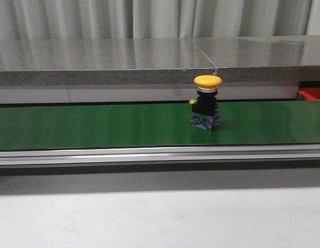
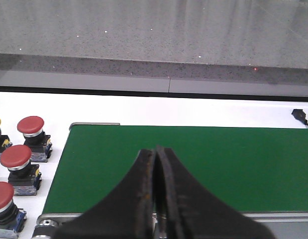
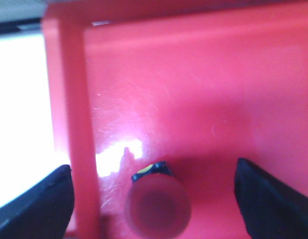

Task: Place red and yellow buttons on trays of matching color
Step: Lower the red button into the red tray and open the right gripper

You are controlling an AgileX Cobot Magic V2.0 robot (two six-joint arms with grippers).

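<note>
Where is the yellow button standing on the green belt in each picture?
Front view: the yellow button stands upright on the green belt, right of the middle.
Left wrist view: not in it; only a bare stretch of the belt shows beyond the shut left pincer.
Right wrist view: not in it.
Shared landmark: the green belt, in the front and left wrist views.

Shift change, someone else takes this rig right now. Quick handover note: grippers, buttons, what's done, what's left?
Left gripper: shut, empty, over the green belt.
Right gripper: open, above the red tray, holding nothing.
Done: one red button sits in the red tray, between the right gripper's open fingers.
Left: a yellow button stands upright on the belt, not yet picked. Three more red buttons and the edge of a yellow one wait on the white surface beside the belt's end. The yellow tray is not in view.
</note>
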